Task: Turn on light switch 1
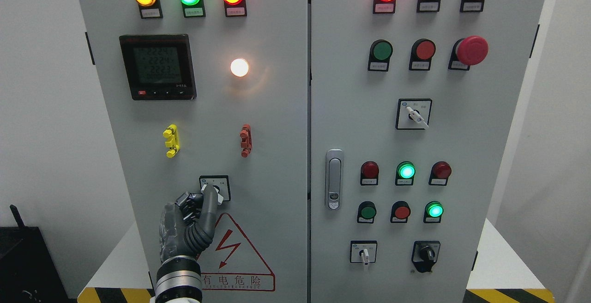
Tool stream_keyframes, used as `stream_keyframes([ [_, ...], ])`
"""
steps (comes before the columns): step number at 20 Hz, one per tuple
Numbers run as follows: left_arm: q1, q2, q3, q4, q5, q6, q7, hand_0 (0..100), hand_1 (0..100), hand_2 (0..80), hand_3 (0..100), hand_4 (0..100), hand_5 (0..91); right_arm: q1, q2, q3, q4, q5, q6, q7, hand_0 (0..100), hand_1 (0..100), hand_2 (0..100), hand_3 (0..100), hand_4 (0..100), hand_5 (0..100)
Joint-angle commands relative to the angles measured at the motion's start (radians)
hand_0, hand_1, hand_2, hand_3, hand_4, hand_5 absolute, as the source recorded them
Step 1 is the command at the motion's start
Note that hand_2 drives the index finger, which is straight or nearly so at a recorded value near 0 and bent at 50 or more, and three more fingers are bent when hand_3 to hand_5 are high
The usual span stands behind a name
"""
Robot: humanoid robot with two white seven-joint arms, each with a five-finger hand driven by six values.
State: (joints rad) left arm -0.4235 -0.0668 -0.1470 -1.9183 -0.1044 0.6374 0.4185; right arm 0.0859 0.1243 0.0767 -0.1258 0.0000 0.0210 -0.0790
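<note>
Left hand (191,217), dark segmented fingers above a ribbed metal wrist, rises at the lower edge of the cabinet's left door (198,109); its fingers grasp the knob of light switch 1 (215,188). The switch is a small rotary selector on a square black-framed plate, low on that door, just above the red triangular warning sign (233,257); the knob's heading is hidden by the fingers. Higher up, a round white lamp (239,67) glows on the smooth grey painted metal.

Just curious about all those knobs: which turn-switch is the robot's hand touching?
The rotary switch on the left door, above the red warning triangle; the left hand reaches it alone.
</note>
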Motion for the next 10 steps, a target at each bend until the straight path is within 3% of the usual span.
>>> stream_keyframes([
  [1, 0.0, 0.001, 0.0, 0.001, 0.0, -0.001, 0.0, 49, 33, 62.8, 73, 85, 80.0, 0.0, 0.0, 0.0, 0.0, -0.025, 0.001, -0.001, 0, 0, 0, 0, 0, 0],
  [5, 0.002, 0.001, 0.0, 0.001, 0.0, -0.002, 0.0, 40, 31, 63.2, 73, 85, 79.9, 0.0, 0.0, 0.0, 0.0, -0.025, 0.001, -0.001, 0, 0, 0, 0, 0, 0],
  [10, 0.002, 0.001, 0.0, -0.001, 0.002, -0.004, 0.002, 36, 30, 63.7, 73, 85, 80.1, 0.0, 0.0, 0.0, 0.0, -0.025, 0.001, -0.001, 0, 0, 0, 0, 0, 0],
])
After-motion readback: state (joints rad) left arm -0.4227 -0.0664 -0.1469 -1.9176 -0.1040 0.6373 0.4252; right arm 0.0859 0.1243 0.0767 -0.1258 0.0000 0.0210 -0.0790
